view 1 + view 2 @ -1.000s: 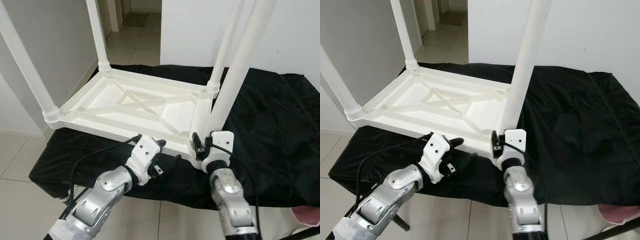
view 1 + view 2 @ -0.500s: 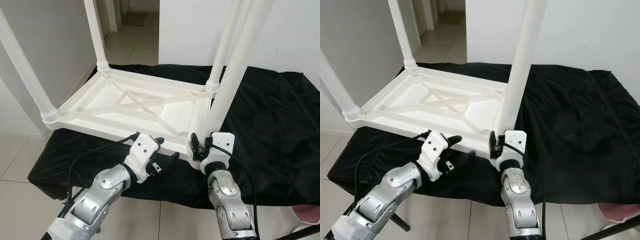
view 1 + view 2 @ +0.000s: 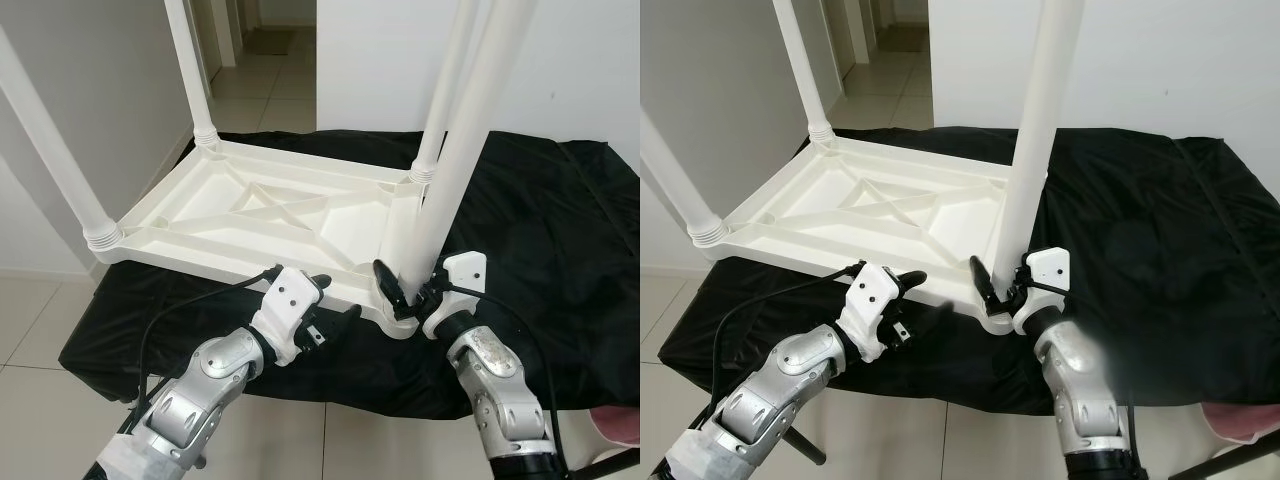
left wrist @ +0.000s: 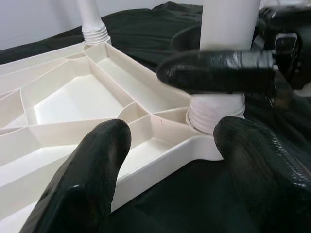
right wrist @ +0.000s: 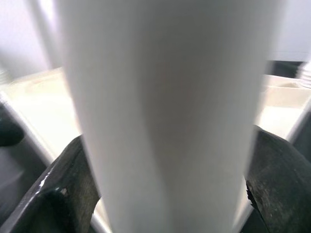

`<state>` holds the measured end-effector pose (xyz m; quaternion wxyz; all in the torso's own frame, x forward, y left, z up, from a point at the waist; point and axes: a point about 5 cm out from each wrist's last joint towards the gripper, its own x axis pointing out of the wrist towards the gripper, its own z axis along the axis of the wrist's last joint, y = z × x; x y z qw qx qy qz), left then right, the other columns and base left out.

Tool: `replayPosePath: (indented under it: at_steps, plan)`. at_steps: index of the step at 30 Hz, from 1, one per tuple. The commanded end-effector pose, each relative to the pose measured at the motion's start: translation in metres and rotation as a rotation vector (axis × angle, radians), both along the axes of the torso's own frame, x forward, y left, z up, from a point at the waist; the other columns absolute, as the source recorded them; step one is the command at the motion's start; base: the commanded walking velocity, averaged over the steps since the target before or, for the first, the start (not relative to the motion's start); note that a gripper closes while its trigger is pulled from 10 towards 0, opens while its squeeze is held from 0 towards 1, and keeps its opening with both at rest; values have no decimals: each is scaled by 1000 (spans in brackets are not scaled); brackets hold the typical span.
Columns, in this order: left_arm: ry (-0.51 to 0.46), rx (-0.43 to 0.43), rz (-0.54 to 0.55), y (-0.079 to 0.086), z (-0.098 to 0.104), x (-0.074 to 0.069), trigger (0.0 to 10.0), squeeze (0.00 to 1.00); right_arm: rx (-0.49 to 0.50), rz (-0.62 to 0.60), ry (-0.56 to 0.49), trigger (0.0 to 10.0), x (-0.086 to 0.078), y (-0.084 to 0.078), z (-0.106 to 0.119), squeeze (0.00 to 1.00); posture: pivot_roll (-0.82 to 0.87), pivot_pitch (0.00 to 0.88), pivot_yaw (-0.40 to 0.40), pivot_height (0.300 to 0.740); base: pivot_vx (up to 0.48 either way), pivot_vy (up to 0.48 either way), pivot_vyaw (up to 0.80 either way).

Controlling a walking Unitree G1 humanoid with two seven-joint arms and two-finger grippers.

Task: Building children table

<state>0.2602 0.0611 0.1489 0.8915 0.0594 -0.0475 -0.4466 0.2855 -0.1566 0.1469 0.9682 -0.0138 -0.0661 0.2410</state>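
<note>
A white plastic children's table (image 3: 270, 215) lies upside down on a black cloth, its legs pointing up. My right gripper (image 3: 405, 290) is shut on the near-right leg (image 3: 455, 160) just above its threaded socket. In the right wrist view the leg (image 5: 165, 111) stands between both fingers (image 5: 73, 189). My left gripper (image 3: 335, 298) hovers open at the table's front edge, just left of that corner. The left wrist view has its fingers (image 4: 92, 160) spread wide, the table rim (image 4: 160, 162) below them and the leg's base (image 4: 214, 114) ahead.
The black cloth (image 3: 560, 220) covers a low platform with free room right of the table. Three other legs (image 3: 190, 70) rise at the remaining corners. Tiled floor (image 3: 40, 320) lies to the left, a doorway behind, and something pink (image 3: 622, 425) at lower right.
My right wrist has swung to the right and turned around the leg, so one black finger now shows left of the leg's base. The left gripper has barely moved.
</note>
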Motion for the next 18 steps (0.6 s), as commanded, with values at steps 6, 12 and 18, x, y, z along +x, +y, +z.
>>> replayPosePath:
  at_steps: [6,12,18]
  plan:
    - [11,18,-141,-9,0,-2,10000,0,-84,153,-1,2471,13,0,1,0,-74,0,59,740,0,0,0]
    - [13,10,-150,-12,0,-3,10000,0,-127,190,16,0,19,-8,-3,0,-69,0,53,740,0,0,0]
    - [13,11,-142,-10,0,-4,10000,0,-111,196,37,0,17,-11,-7,0,-60,0,45,740,0,0,0]
